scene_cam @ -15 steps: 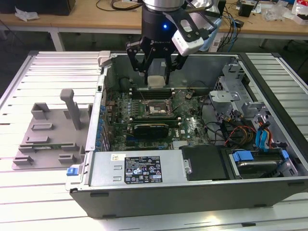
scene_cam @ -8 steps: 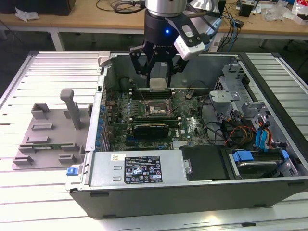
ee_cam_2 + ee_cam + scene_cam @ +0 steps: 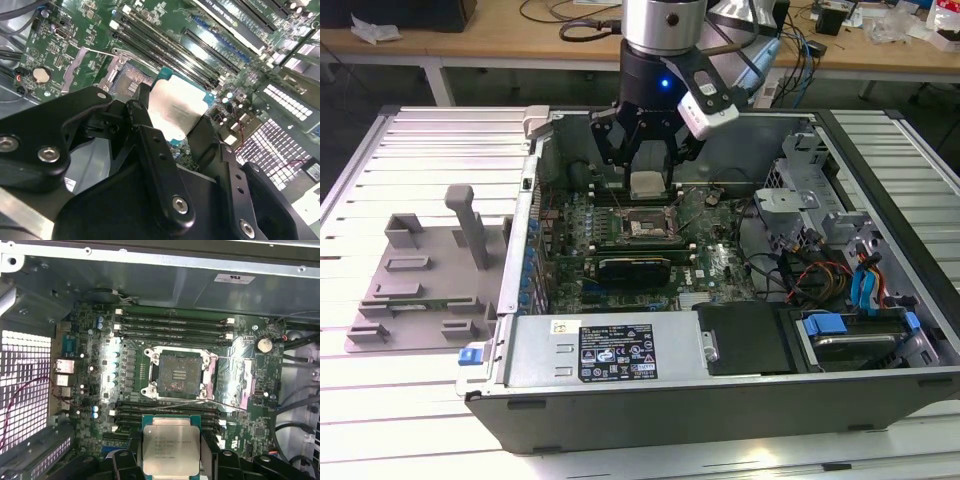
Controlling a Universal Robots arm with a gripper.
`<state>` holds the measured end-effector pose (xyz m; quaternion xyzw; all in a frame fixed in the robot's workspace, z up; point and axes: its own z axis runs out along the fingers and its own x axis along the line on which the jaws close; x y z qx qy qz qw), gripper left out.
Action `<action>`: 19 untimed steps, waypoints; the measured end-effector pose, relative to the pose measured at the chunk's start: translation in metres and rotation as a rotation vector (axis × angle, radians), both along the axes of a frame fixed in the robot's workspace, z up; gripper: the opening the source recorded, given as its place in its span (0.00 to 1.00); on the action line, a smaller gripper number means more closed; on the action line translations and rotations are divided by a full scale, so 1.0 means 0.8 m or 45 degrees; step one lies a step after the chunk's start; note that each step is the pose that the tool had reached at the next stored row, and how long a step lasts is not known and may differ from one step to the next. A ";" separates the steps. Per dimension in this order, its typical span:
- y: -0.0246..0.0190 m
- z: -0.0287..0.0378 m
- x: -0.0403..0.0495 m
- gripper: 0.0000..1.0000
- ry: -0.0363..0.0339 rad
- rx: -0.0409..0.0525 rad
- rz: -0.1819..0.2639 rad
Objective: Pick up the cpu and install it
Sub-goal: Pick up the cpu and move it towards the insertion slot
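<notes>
Hand (image 3: 647, 176) clamped on the cpu (image 3: 171, 445) by two opposite edges, held flat inside the open computer case (image 3: 620, 400); empty socket (image 3: 179, 374) lies near, below the hand, clear of the cpu.

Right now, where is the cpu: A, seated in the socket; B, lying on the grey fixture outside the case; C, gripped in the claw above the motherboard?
C: the claw grips the cpu over the motherboard, and the socket is bare.
</notes>
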<state>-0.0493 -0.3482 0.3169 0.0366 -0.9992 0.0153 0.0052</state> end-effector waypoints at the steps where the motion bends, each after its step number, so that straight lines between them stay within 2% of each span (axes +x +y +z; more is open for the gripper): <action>1: 0.0035 -0.0028 0.000 0.55 0.0000 0.000 0.000; 5: 0.0055 -0.0106 -0.002 0.55 0.0000 0.000 0.000; 6: 0.0082 -0.0144 -0.004 0.55 -0.0001 0.000 0.000; 8: 0.0113 -0.0169 -0.007 0.55 -0.0001 -0.001 0.000; 10: 0.0242 -0.0253 -0.014 0.55 -0.0002 -0.003 0.000; 12: 0.0284 -0.0280 -0.015 0.55 -0.0001 -0.003 -0.001; 19: 0.0296 -0.0294 -0.015 0.55 -0.0001 -0.003 -0.001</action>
